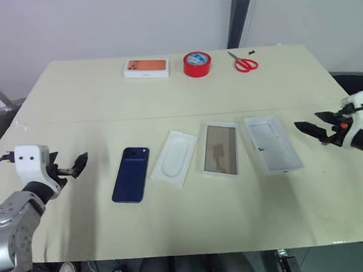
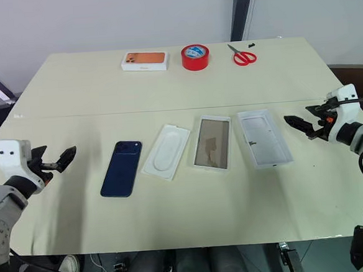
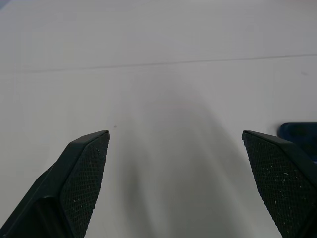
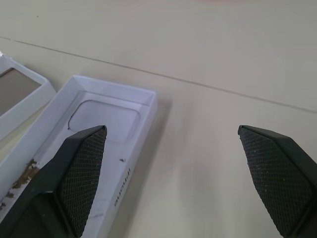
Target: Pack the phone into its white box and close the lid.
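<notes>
Left gripper (image 2: 54,162) hangs at approx 8 o'clock on the table (image 2: 175,217), fingers spread wide, nothing betw them, pointing twd the phone (image 2: 121,168). Phone lies flat, camera side up, just right of that gripper, apart from it; camera bump at its far end.

Next right, at 6 o'clock of table centre: thin white insert (image 2: 166,151) w/ oval recess, near the phone but not touching. Then the white box (image 2: 212,143), open, brownish floor showing, just beside the insert. Then the lid (image 2: 264,138), open side up, all white inside w/ small dark marks, just beside the box at approx 4 o'clock.

Right gripper (image 2: 300,126) sits at 3 o'clock, right of the lid, fingers wide apart, holding nothing, tips aimed at the lid.

Far edge, 12 o'clock, left to right: 1 white box w/ orange phone picture (image 2: 144,61), 1 red tape roll (image 2: 195,57), 1 pair of red-handled scissors (image 2: 242,56). All well apart from the near row.
</notes>
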Robot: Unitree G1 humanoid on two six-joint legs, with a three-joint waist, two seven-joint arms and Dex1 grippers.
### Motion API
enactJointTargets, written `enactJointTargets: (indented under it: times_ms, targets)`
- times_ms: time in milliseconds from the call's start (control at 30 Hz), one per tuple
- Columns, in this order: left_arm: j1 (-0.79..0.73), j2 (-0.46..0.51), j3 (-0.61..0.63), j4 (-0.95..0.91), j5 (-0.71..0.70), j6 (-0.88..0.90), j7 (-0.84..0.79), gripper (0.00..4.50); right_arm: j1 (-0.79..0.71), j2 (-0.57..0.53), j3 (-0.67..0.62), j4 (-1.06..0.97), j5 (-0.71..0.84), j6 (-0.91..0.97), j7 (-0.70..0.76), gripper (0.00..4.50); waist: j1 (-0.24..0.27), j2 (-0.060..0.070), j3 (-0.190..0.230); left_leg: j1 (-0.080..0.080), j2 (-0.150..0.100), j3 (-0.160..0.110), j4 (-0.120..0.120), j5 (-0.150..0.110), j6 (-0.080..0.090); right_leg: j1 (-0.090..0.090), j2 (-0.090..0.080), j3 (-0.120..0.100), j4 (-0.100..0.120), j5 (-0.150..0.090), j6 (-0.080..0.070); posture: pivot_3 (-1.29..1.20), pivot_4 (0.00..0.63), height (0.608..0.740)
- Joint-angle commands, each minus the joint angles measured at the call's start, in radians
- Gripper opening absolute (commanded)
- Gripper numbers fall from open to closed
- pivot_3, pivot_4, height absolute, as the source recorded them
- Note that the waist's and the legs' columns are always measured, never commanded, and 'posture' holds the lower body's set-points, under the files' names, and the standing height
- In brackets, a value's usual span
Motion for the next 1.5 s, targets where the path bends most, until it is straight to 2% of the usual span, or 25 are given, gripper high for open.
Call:
enactJointTargets:
  times_ms: [33, 233, 433, 533, 667, 733, 867, 1067, 1267, 1433, 1500]
  targets:
    - [0.004, -0.005, 0.027, -0.041, -0.011, -0.005, 0.011, 4.5, -0.041, -0.004, 0.004, 0.014, -0.006, -0.023, 0.006, 4.45, 0.001, 0.0, 0.0, 0.0, 0.0, 0.0, 0.0, 0.0, 0.0, 0.0, 0.0, 0.0, 0.0, 0.0, 0.0, 0.0, 0.15, 0.733]
    - [0.019, -0.023, 0.03, -0.07, -0.026, -0.004, 0.025, 4.5, -0.054, 0.007, 0.021, 0.001, -0.006, -0.027, 0.012, 4.45, 0.003, 0.0, 0.0, 0.0, 0.0, 0.0, 0.0, 0.0, 0.0, 0.0, 0.0, 0.0, 0.0, 0.0, 0.0, 0.0, 0.15, 0.733]
    - [-0.042, -0.054, -0.052, -0.13, -0.086, 0.051, 0.033, 4.5, -0.029, 0.029, 0.054, -0.099, -0.006, -0.011, 0.017, 4.45, 0.003, 0.0, 0.0, 0.0, 0.0, 0.0, 0.0, 0.0, 0.0, 0.0, 0.0, 0.0, 0.0, 0.0, 0.0, 0.0, 0.15, 0.733]
    - [-0.145, -0.116, -0.149, -0.162, -0.152, 0.128, 0.066, 4.5, 0.012, 0.028, 0.091, -0.241, 0.001, 0.011, 0.042, 4.45, 0.01, 0.0, 0.0, 0.0, 0.0, 0.0, 0.0, 0.0, -0.001, 0.0, 0.0, 0.0, 0.0, 0.0, 0.0, 0.0, 0.15, 0.733]
    - [-0.256, -0.151, -0.326, -0.179, -0.161, 0.233, 0.076, 4.5, 0.089, 0.042, 0.148, -0.489, 0.01, 0.051, 0.033, 4.45, 0.006, 0.0, 0.0, -0.001, -0.001, 0.0, 0.0, 0.0, -0.001, 0.0, 0.001, 0.0, 0.0, 0.0, 0.001, 0.0, 0.15, 0.733]
    - [-0.347, -0.203, -0.397, -0.141, -0.154, 0.297, 0.13, 4.5, 0.108, 0.066, 0.186, -0.609, 0.012, 0.068, 0.006, 4.45, 0.003, -0.001, 0.0, -0.001, -0.001, -0.001, 0.0, 0.0, -0.001, 0.0, 0.002, 0.0, 0.0, 0.0, 0.001, 0.0, 0.15, 0.733]
    - [-0.488, -0.241, -0.462, -0.028, -0.118, 0.479, 0.214, 4.5, 0.137, 0.114, 0.229, -0.811, 0.046, 0.137, -0.046, 4.45, 0.003, -0.001, 0.0, 0.002, -0.001, -0.002, 0.001, 0.001, -0.001, 0.001, 0.004, 0.0, 0.004, 0.0, 0.001, 0.0, 0.15, 0.733]
    - [-0.583, -0.288, -0.411, 0.062, -0.115, 0.644, 0.263, 4.5, 0.176, 0.148, 0.254, -0.969, 0.092, 0.22, -0.101, 4.45, 0.005, -0.001, 0.001, 0.0, 0.0, -0.002, 0.001, 0.001, -0.002, 0.0, 0.005, 0.0, 0.003, 0.0, 0.001, 0.0, 0.15, 0.733]
    - [-0.644, -0.315, -0.409, 0.109, -0.151, 0.85, 0.213, 4.5, 0.2, 0.139, 0.289, -0.97, 0.076, 0.197, -0.088, 4.45, 0.006, -0.001, 0.001, 0.0, -0.001, -0.002, 0.001, 0.002, -0.003, 0.001, 0.004, 0.0, 0.003, 0.0, 0.001, 0.0, 0.15, 0.733]
    - [-0.658, -0.304, -0.416, 0.137, -0.129, 0.914, 0.184, 4.5, 0.18, 0.148, 0.314, -0.959, 0.067, 0.186, -0.093, 4.45, 0.003, -0.001, 0.001, 0.001, -0.001, -0.003, 0.001, 0.004, -0.006, 0.0, 0.005, 0.0, 0.003, 0.0, 0.001, 0.0, 0.15, 0.733]
    - [-0.654, -0.304, -0.413, 0.142, -0.113, 0.908, 0.183, 4.0, 0.178, 0.152, 0.321, -0.958, 0.065, 0.183, -0.096, 4.5, 0.003, -0.001, 0.001, 0.002, -0.001, -0.003, 0.001, 0.004, -0.006, 0.001, 0.005, 0.0, 0.004, 0.0, 0.001, 0.0, 0.15, 0.733]
